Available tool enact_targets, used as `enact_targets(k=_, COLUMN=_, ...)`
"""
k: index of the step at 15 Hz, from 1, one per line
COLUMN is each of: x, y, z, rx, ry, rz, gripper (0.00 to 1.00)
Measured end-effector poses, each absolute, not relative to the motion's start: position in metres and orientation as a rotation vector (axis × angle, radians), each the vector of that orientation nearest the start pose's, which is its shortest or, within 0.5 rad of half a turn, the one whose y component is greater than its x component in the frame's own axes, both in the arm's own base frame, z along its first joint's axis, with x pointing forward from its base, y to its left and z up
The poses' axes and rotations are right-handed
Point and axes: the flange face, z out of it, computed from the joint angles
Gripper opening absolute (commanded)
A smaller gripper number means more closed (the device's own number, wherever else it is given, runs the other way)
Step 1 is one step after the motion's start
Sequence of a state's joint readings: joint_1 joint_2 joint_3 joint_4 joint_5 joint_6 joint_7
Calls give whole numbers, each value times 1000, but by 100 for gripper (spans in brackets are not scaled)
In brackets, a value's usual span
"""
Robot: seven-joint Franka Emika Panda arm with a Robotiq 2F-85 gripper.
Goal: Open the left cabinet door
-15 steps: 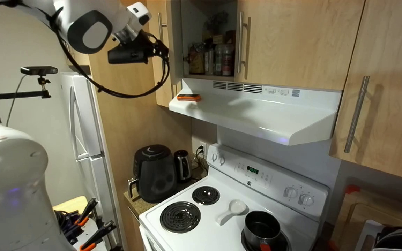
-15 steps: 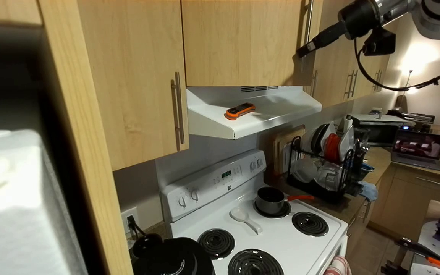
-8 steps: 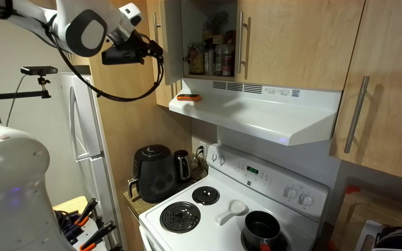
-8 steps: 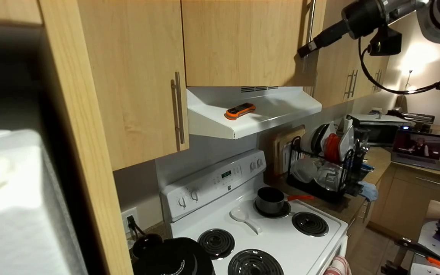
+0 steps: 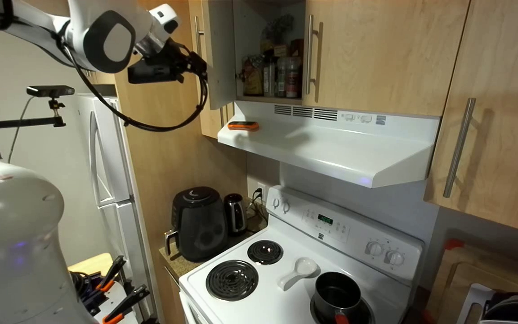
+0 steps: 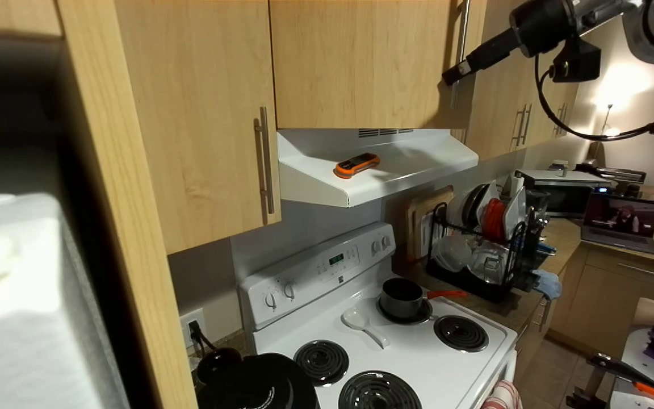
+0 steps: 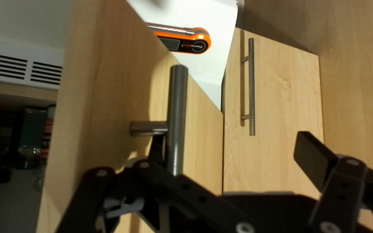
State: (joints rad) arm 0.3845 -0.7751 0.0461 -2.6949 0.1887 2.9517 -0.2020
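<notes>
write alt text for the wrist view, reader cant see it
The open tool has one finger between the bar handle and the left cabinet door, which stands open with dim containers showing inside. Beyond it, an orange-and-black device rests on the white range hood, with another cabinet door at the picture's right.

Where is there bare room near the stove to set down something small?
Bare: the sloping range hood between orange thermometer, vent slots and front edge; the stovetop between white spoon rest and front coil burners. Crowded: the dish rack, and the counter under the air fryer.
</notes>
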Motion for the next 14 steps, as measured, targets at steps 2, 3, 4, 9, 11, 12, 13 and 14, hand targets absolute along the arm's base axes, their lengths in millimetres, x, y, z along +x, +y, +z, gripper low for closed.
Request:
enact_targets(k=2, x=333, y=145, z=582, rx=-2498, ry=-602, rz=-1435, gripper=100)
enact_targets(k=3, x=332, y=145, z=582, rx=-2498, ry=-603, rz=-1437, gripper=100)
enact_targets(k=4, x=332, y=145, z=582, rx=-2498, ry=-604, rz=-1438, gripper=100)
enact_targets(k=9, x=330, y=146, z=582, rx=-2498, ry=-609, rz=-1442, gripper=100)
enact_targets(k=11, x=330, y=146, z=582, rx=-2498, ry=-611, rz=-1443, gripper=100)
enact_targets(k=12, x=330, y=146, z=582, rx=-2498, ry=-611, rz=-1444, gripper=100)
enact_targets(k=13, x=329, y=146, z=582, rx=-2498, ry=-612, rz=-1444, gripper=100)
enact_targets(k=14, x=329, y=146, z=582, rx=-2498, ry=-612, rz=-1444, gripper=100)
